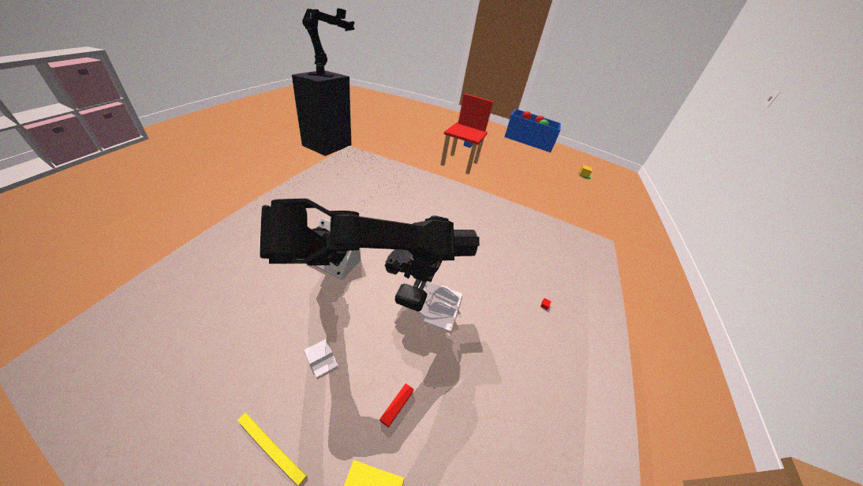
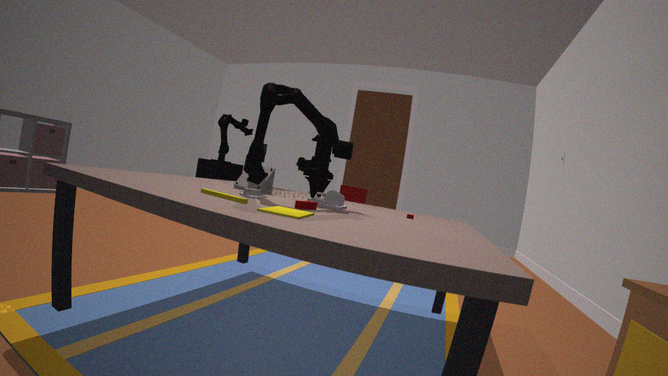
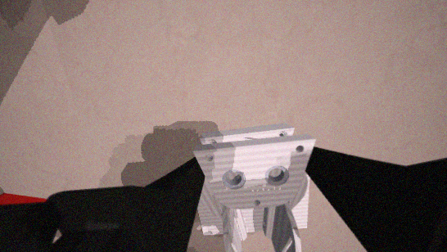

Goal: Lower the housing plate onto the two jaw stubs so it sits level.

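The light grey housing plate (image 3: 255, 157), with two large round holes, is between the fingers of my gripper (image 3: 249, 154) (image 2: 314, 194), which is shut on its two sides. The plate is just above the white base (image 3: 246, 134); the base's rim shows behind the plate's back edge in the wrist view. The two curved jaws (image 3: 283, 229) (image 1: 445, 297) reach out from under the plate's front. Whether the stubs are inside the holes I cannot tell. In the top view, a black finger and the arm hide most of the plate.
A white stepped block (image 1: 320, 358) (image 2: 251, 191) stands apart from the base. A red bar (image 1: 396, 405) (image 2: 305, 204), a yellow bar (image 1: 271, 448) (image 2: 223, 195) and a yellow plate (image 1: 373, 474) (image 2: 285, 212) lie nearer the front. A small red cube (image 1: 546, 303) (image 2: 410, 216) lies to the right.
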{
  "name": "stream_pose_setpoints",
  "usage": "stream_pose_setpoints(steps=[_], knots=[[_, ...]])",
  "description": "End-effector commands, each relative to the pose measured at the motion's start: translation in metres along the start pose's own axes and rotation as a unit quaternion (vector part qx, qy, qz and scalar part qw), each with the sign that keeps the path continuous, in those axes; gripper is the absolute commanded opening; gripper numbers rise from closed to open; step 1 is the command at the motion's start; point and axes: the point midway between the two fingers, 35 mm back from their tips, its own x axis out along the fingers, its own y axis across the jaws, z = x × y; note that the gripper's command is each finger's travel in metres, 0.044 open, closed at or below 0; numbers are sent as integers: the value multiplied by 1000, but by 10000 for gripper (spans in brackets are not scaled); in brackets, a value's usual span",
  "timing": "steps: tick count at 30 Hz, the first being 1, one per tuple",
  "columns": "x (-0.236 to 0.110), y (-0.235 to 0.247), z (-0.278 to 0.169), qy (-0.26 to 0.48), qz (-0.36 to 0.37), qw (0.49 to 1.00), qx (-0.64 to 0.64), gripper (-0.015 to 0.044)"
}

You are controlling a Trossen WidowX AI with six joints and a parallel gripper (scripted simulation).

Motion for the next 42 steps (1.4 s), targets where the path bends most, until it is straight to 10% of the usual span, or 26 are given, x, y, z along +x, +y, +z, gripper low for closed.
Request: stream_pose_setpoints(steps=[1, 42], knots=[[2, 0, 0, 0, 2, 1000, -4, 351], [10, 0, 0, 0, 2, 1000, -7, 351]])
